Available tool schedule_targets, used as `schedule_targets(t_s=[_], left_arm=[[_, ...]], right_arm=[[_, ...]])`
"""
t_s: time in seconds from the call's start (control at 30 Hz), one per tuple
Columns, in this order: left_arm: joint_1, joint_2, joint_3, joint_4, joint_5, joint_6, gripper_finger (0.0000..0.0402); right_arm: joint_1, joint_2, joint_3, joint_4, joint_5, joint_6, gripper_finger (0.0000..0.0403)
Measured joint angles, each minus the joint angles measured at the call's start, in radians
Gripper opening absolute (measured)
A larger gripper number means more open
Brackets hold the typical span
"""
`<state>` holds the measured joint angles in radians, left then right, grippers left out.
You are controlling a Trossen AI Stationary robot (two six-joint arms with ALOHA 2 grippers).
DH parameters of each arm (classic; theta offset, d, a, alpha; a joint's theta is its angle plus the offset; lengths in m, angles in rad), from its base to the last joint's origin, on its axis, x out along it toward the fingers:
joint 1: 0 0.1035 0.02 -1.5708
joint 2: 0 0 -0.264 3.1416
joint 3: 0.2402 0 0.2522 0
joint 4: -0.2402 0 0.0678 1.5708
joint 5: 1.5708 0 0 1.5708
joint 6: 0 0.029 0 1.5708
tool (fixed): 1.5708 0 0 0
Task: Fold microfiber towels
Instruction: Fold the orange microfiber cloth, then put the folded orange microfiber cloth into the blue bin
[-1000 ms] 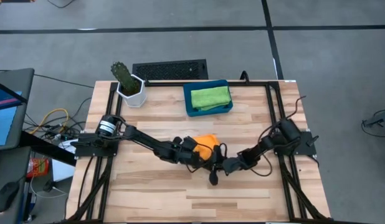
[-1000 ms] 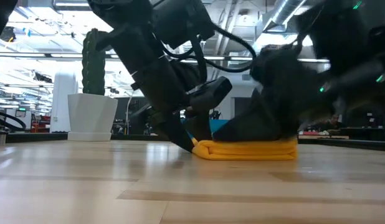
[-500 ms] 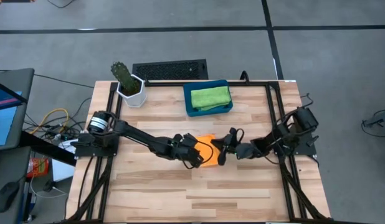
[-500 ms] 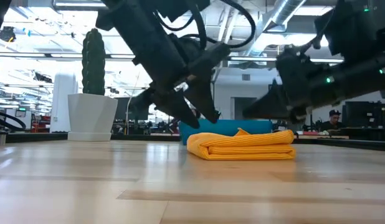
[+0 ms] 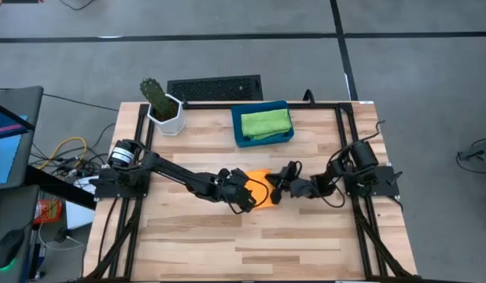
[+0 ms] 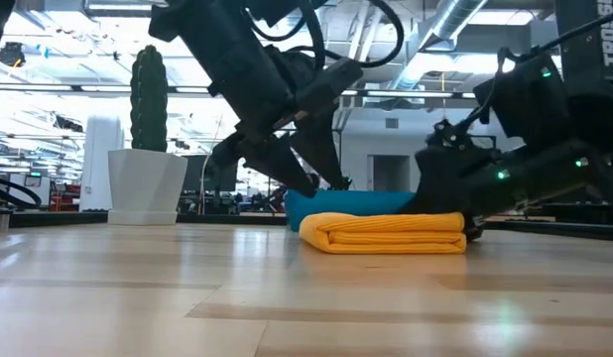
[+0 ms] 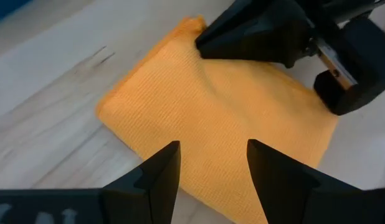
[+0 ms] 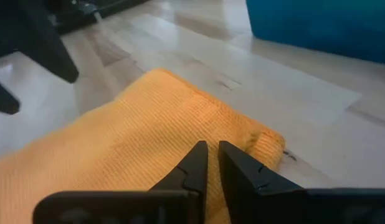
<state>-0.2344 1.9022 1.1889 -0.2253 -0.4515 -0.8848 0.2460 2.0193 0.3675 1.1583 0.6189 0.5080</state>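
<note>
The table (image 5: 306, 236) fills the centre of the high view, and the folded orange towel (image 5: 260, 189) is laid flat at mid-frame, with a green towel (image 5: 265, 123) seen in the blue tray (image 5: 241, 138) above it. The left gripper (image 5: 251, 196) is held over the towel's left side with fingers apart; the right gripper (image 5: 276, 185) is set at its right edge, fingers nearly together, nothing clamped. The fold is judged complete, so a grasp and transfer toward the tray is called for next.

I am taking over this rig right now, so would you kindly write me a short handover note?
Left gripper: open, above the folded orange towel, holding nothing.
Right gripper: fingers nearly shut, low at the orange towel's right end; no grip visible.
Green towel: folded, in the blue tray at the back.
Done: orange and green are folded.
Left: the orange towel is still mid-table, outside the tray. No other towels show.
</note>
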Motion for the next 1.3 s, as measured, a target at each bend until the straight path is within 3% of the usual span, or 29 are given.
schedule_targets(t_s=[0.1, 0.23, 0.37, 0.53, 0.7, 0.8, 0.9, 1.0, 1.07, 1.17, 1.3], left_arm=[[-0.001, 0.000, 0.000, -0.003, 0.010, -0.001, 0.0178], [-0.001, -0.005, 0.000, -0.009, 0.055, -0.007, 0.0178], [-0.001, -0.042, 0.001, -0.016, 0.002, 0.021, 0.0178], [0.027, -0.060, 0.000, -0.024, -0.023, 0.078, 0.0178], [0.039, -0.060, 0.000, -0.029, 0.031, 0.080, 0.0178], [0.039, -0.067, 0.000, -0.034, 0.063, 0.080, 0.0178], [0.043, -0.109, 0.000, -0.032, 0.103, 0.080, 0.0178], [0.046, -0.190, 0.000, -0.036, 0.146, 0.093, 0.0178], [0.048, -0.266, 0.000, -0.045, 0.172, 0.113, 0.0178], [0.047, -0.390, 0.000, -0.098, 0.185, 0.132, 0.0178], [0.045, -0.527, 0.001, -0.183, 0.200, 0.124, 0.0178]], right_arm=[[0.017, -0.039, -0.015, 0.000, 0.000, -0.010, 0.0065], [0.044, -0.185, -0.039, 0.010, -0.002, -0.027, 0.0065], [0.139, -0.287, -0.026, 0.005, -0.030, -0.088, 0.0065], [0.242, -0.230, 0.022, -0.092, 0.018, -0.031, 0.0065], [0.296, -0.071, 0.038, -0.101, 0.038, 0.145, 0.0065], [0.313, -0.040, 0.037, -0.080, 0.075, 0.225, 0.0065], [0.323, -0.104, 0.032, -0.087, 0.041, 0.230, 0.0065], [0.321, -0.273, 0.043, -0.102, 0.009, 0.146, 0.0065], [0.293, -0.412, 0.051, -0.218, 0.022, 0.081, 0.0065], [0.226, -0.620, 0.142, -0.659, 0.010, -0.022, 0.0066], [0.050, -0.745, 0.372, -1.311, -0.187, -0.240, 0.0074]])
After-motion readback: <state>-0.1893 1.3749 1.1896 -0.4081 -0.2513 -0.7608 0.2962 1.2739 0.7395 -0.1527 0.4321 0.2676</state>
